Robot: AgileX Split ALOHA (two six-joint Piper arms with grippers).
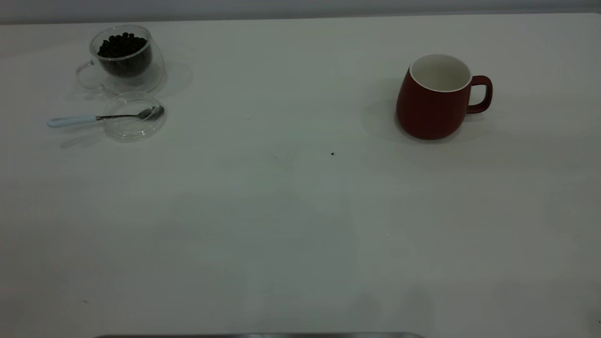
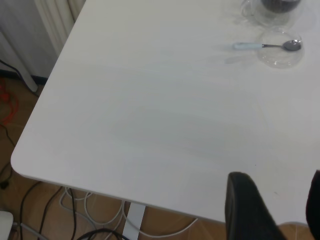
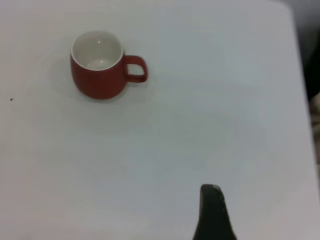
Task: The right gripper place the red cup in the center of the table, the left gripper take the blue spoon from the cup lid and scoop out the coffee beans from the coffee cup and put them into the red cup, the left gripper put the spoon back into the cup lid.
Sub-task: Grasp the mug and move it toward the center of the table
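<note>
The red cup (image 1: 436,96) stands upright and empty on the right side of the table (image 1: 291,225), handle to the right; it also shows in the right wrist view (image 3: 100,67). At far left the coffee cup (image 1: 124,58) holds coffee beans (image 1: 122,44). Just in front of it lies the cup lid (image 1: 134,116) with the blue spoon (image 1: 101,118) across it, bowl on the lid, handle pointing left. My left gripper (image 2: 277,200) hangs open over the table's near left corner, far from the blue spoon (image 2: 265,46). My right gripper (image 3: 212,210) hovers well short of the red cup.
A tiny dark speck (image 1: 332,153) lies near the table's middle. The table edge and its rounded corner (image 2: 20,165) show in the left wrist view, with cables on the floor (image 2: 75,210) below. A grey strip (image 1: 258,335) runs along the front edge.
</note>
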